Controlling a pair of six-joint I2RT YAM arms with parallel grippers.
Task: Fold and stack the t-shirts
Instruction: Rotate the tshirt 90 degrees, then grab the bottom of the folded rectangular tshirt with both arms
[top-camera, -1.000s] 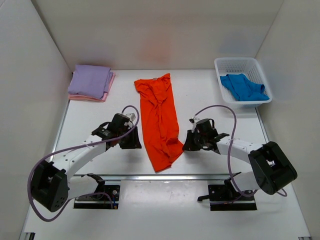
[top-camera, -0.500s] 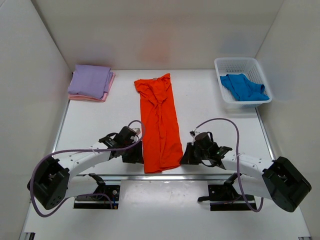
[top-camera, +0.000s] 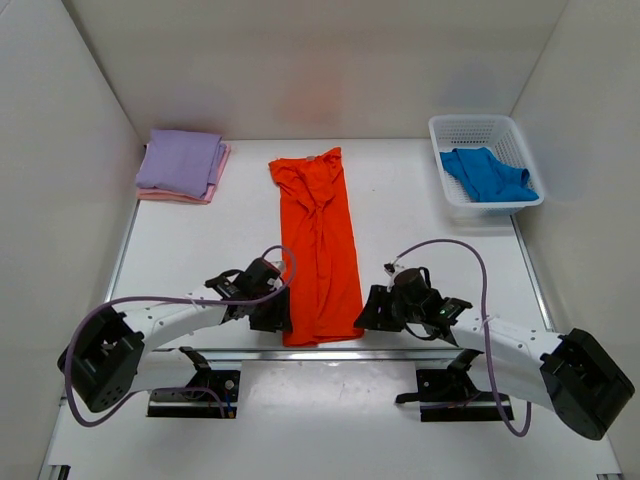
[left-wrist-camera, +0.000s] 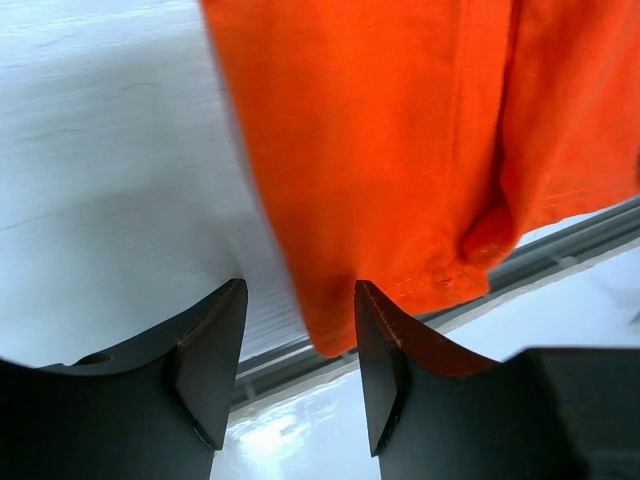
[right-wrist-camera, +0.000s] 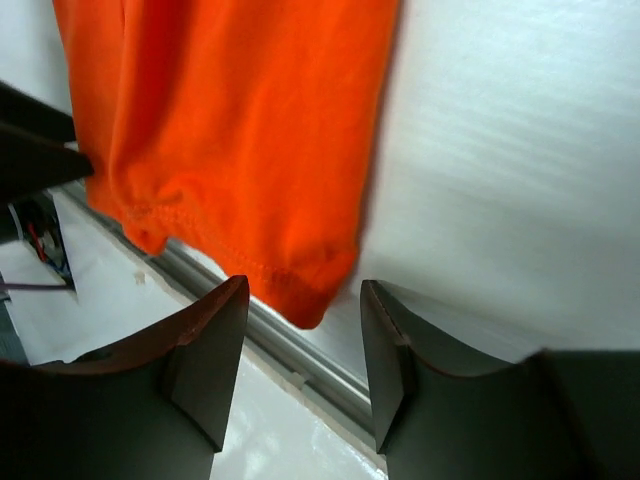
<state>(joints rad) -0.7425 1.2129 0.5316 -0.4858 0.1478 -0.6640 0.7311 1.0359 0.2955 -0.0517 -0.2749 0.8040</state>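
Note:
The orange t-shirt lies as a long narrow strip down the middle of the table, its hem at the near edge. My left gripper is open at the hem's left corner; in the left wrist view the orange corner sits just between the open fingers. My right gripper is open at the hem's right corner, which lies just ahead of its fingers. The lavender t-shirt lies folded on the pink one at the back left. The blue t-shirt lies crumpled in the basket.
The white mesh basket stands at the back right by the right wall. A metal rail runs along the table's near edge just below the hem. White walls enclose the table on the left, back and right.
Both grippers moved toward the near edge along the orange t-shirt's sides. The slanted lower end of the shirt now lies straight and square at the near edge.

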